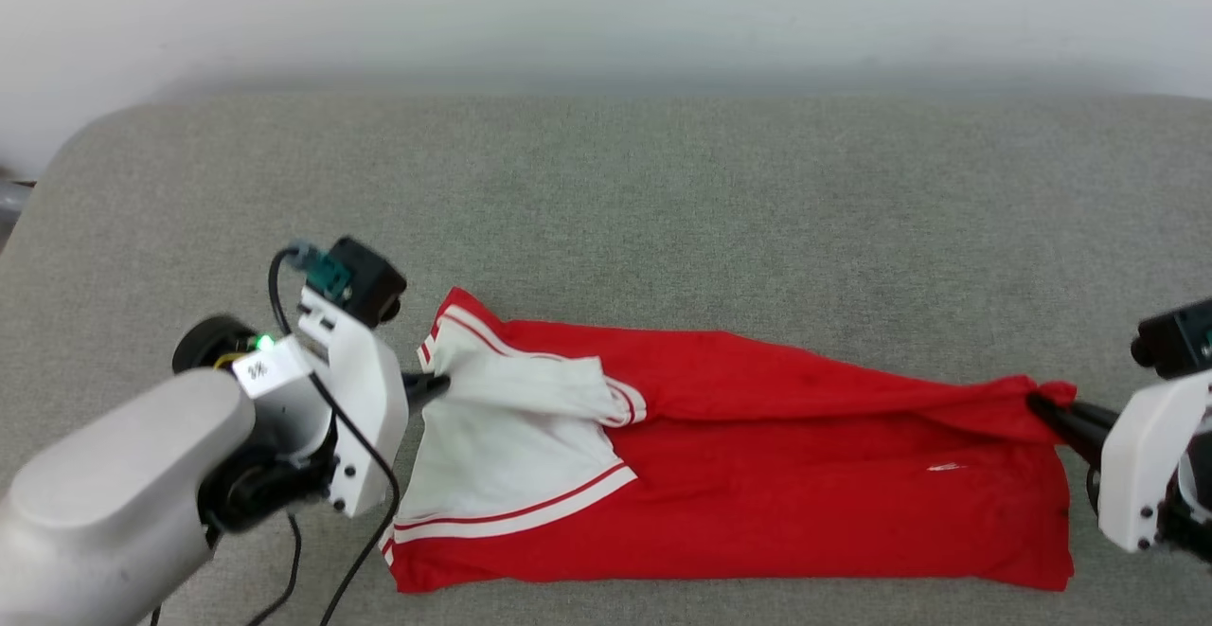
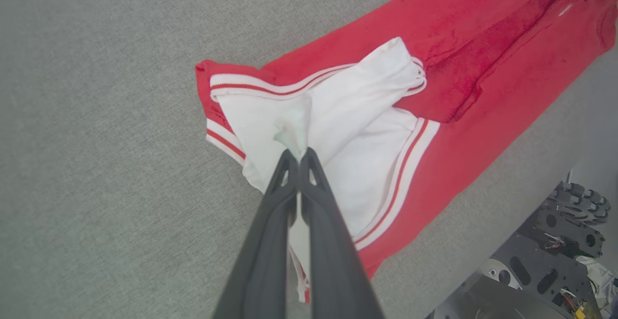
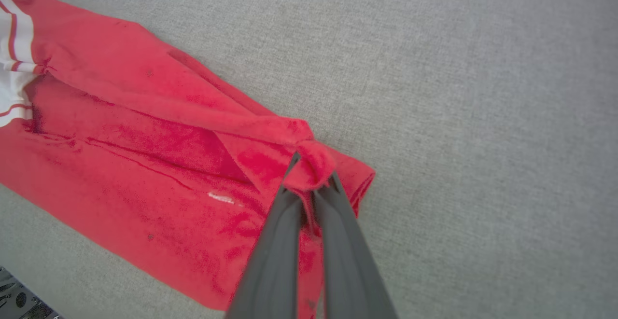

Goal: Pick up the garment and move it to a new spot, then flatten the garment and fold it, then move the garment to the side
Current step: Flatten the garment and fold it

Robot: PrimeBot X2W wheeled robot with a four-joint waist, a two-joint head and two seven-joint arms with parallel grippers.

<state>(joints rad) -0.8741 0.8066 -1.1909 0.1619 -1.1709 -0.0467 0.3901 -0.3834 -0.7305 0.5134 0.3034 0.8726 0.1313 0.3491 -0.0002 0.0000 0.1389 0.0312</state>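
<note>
The garment (image 1: 757, 503) lies as a long band stretched between the two pairs of fingers, its near long edge running close to the near rim of the grey surface (image 1: 663, 209). The left wrist view shows that rim best: past the red cloth (image 2: 483, 116), to the right of the fingers, a narrow strip of bare surface ends and the robot's dark base (image 2: 555, 261) sits below it. A sliver of the same base (image 3: 19, 304) shows to the lower left of the fingers in the right wrist view.

The left fingers (image 1: 428, 385) are pressed together on a pinch of the white sleeve (image 1: 511, 456), seen in close-up (image 2: 280, 188) with a small peak of white cloth rising just past the tips. The red-and-white striped trim (image 2: 270, 85) lies just beyond that peak.

The right fingers (image 1: 1065, 418) are pressed together on a bunched knot of red cloth at the opposite end corner. The close view (image 3: 285, 222) shows the knot wrapped over the tips, and a small white mark (image 3: 222, 197) just to their left. A diagonal fold runs back from the knot toward the sleeve end.

Beyond the garment's far edge, the head view shows a wide stretch of bare surface reaching to its far rim, with a rounded corner at far left and a pale wall (image 1: 606, 1) behind. Bare surface also lies outward of each pair of fingers.
</note>
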